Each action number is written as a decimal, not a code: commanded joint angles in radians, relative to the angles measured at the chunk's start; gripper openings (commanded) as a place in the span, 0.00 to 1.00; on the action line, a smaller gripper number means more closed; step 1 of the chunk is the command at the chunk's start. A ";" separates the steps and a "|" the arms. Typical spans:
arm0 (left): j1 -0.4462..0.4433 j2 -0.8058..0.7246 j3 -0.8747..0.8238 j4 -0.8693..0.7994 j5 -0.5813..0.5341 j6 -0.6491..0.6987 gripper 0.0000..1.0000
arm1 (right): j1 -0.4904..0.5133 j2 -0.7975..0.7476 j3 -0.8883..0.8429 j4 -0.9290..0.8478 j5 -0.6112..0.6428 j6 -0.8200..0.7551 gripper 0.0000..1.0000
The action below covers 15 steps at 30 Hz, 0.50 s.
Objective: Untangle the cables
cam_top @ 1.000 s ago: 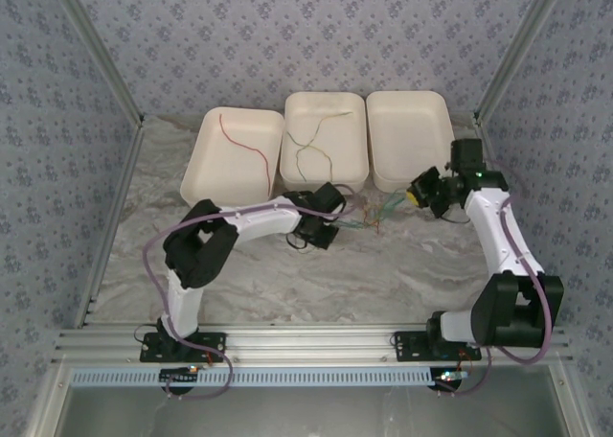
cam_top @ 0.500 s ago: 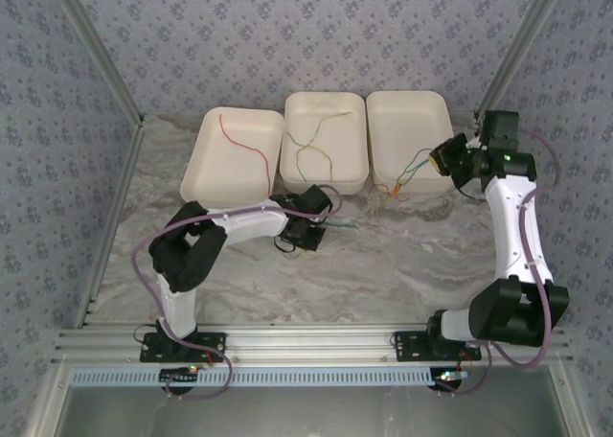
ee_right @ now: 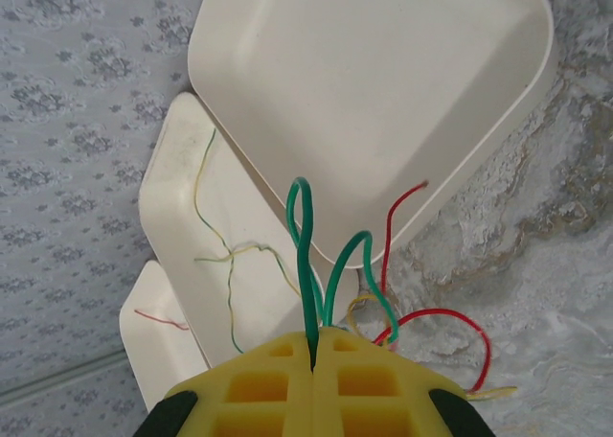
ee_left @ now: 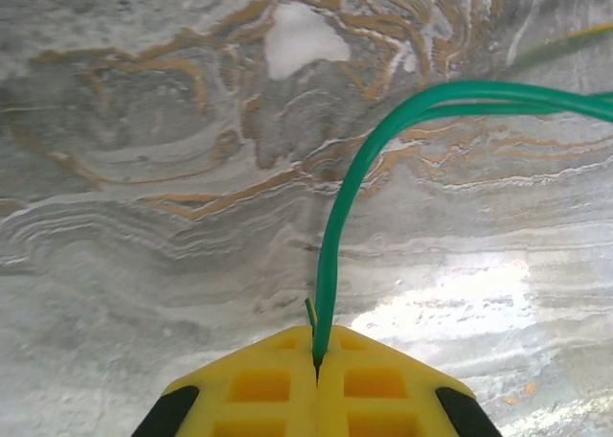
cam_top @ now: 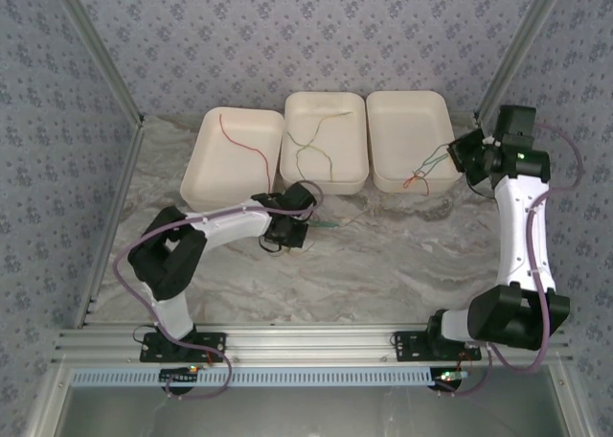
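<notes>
The cables are thin red, green and yellow wires. My left gripper [cam_top: 305, 226] [ee_left: 316, 339] is low over the marble table, its yellow jaws shut on one green cable [ee_left: 331, 250] that trails off to the right [cam_top: 328, 225]. My right gripper [cam_top: 453, 153] [ee_right: 314, 339] is at the right tray's near right corner, shut on a looped green cable [ee_right: 301, 228]. Red strands [ee_right: 450, 314] and a yellow one hang tangled with it [cam_top: 419, 177] over the tray's front rim.
Three white trays stand in a row at the back. The left tray [cam_top: 233, 173] holds a red wire [cam_top: 245, 143], the middle tray [cam_top: 326, 111] two yellow-green wires [cam_top: 308, 150], and the right tray [cam_top: 407, 121] has a bare floor. Patterned walls enclose the table.
My right gripper has pulled the cable bundle back and right, from the table's middle to the right tray. My left gripper has drawn its green cable leftward. The two have come apart.
</notes>
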 commanded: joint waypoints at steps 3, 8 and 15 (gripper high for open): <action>0.022 -0.059 -0.045 -0.057 -0.047 -0.037 0.00 | 0.012 -0.003 0.065 -0.009 0.055 0.007 0.00; 0.043 -0.080 -0.053 -0.091 -0.059 -0.051 0.00 | 0.037 -0.013 0.036 0.011 0.058 0.010 0.00; 0.038 -0.141 0.008 -0.019 0.048 -0.028 0.00 | 0.194 0.000 -0.034 0.003 0.022 0.010 0.00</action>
